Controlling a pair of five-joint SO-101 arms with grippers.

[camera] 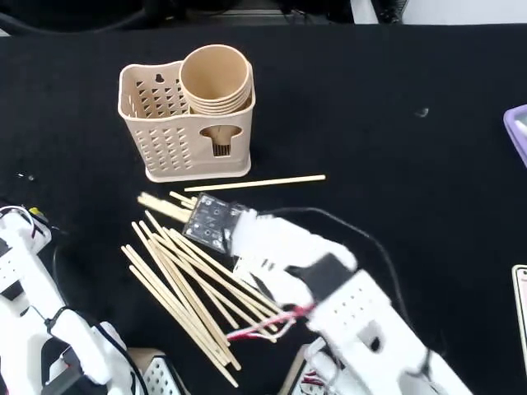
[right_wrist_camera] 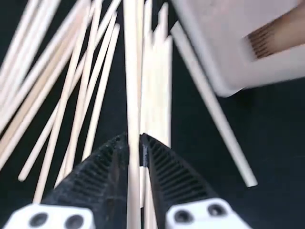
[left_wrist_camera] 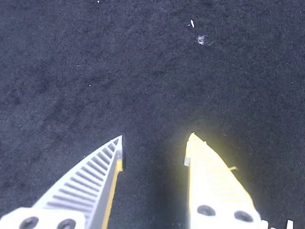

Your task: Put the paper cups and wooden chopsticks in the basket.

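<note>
A black cloth (camera: 395, 164) covers the table — a purple object (camera: 519, 132) sits at its edge.

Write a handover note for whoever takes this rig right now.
Left gripper: open, over bare table.
Right gripper: shut on one chopstick at the basket end of the pile.
Done: paper cups sit stacked in the basket.
Left: the pile lies on the table in front of the basket, and a lone stick lies by its base. No chopsticks seen in the basket.
</note>
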